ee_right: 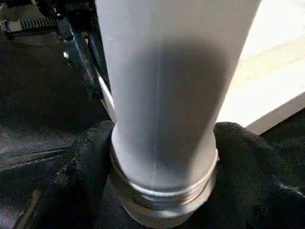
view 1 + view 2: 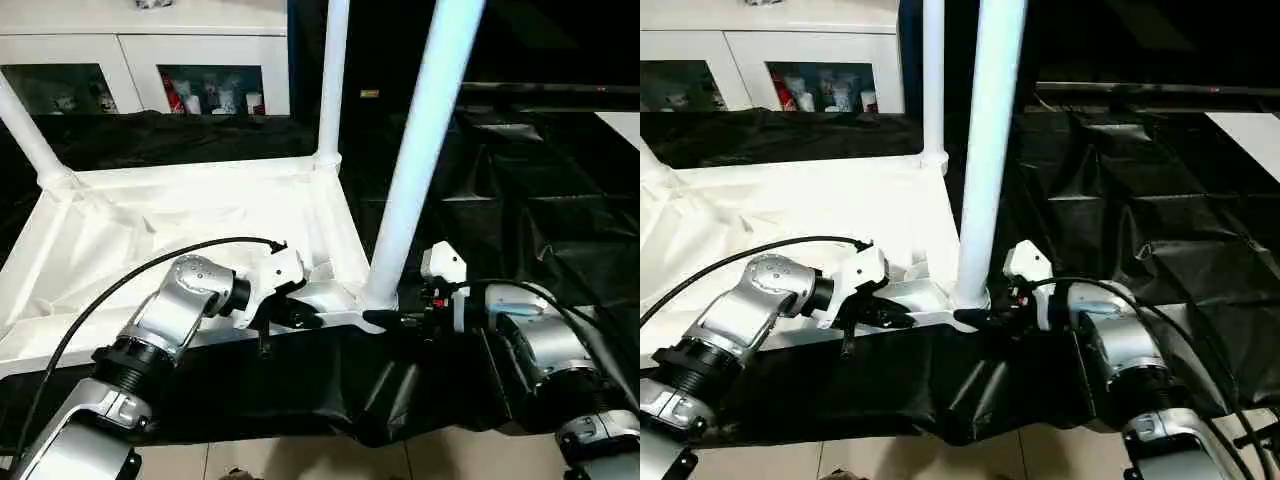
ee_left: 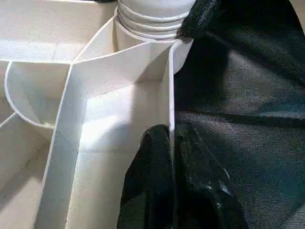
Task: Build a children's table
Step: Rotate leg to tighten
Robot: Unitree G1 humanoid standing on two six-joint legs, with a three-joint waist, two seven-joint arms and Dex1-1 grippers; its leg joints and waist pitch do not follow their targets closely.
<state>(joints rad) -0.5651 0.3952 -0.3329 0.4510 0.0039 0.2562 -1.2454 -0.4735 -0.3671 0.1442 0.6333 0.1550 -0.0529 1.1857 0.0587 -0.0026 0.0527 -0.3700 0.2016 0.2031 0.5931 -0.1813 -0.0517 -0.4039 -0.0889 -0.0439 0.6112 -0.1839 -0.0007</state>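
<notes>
The children's table lies upside down on black cloth, its white ribbed top (image 2: 150,230) facing up. Three white legs stand in corner sockets: a near one (image 2: 420,150), a far one (image 2: 332,80) and one at the far left (image 2: 25,130). My left gripper (image 3: 170,131) is shut on the top's thin near rim wall, one finger (image 3: 147,157) inside and one outside, beside the near leg's socket (image 3: 143,28). My right gripper (image 1: 162,138) is closed around the threaded base of the near leg (image 1: 167,71), with its fingers (image 1: 90,157) pressed against both sides.
Black cloth (image 2: 520,180) covers the work surface and hangs over its near edge (image 2: 330,390). A white cabinet (image 2: 150,70) with glass doors stands behind. A black cable (image 2: 120,285) arcs over my left forearm. Pale floor tiles (image 2: 300,460) show at the front.
</notes>
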